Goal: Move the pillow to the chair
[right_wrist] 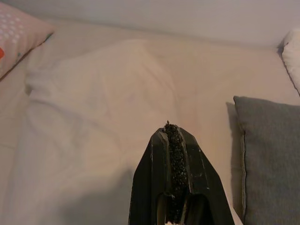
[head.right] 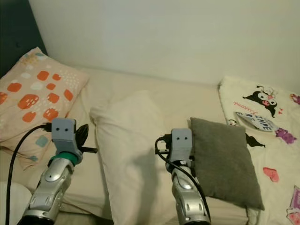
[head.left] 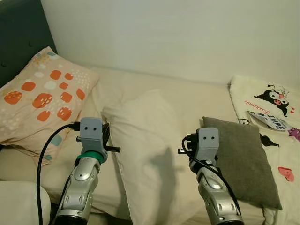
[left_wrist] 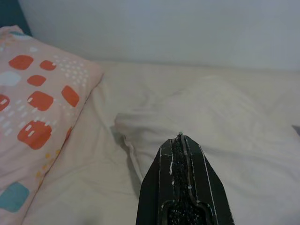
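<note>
Left eye view: white pillow [head.left: 145,154] lies on bed btwn left hand [left_wrist: 180,140] & right hand [right_wrist: 171,129]. Both closed, empty. Best: open wide, grab both edges.

pillow [head.left: 145,154]: large, cream-white, the same pale colour as the bed [head.left: 197,96] sheet under it
shape: long and soft, loosely filled, with a rumpled, creased cover; one corner rises into a soft peak
pose: lying flat, its length running from the bed's near edge toward the wall side
place: about the middle of the bed, its near end reaching the bed's near edge
far end: stops short of the bed's far edge along the wall, with bare sheet beyond it
state: resting free on the bed, nothing holding it; a shadow falls across its near part
</note>
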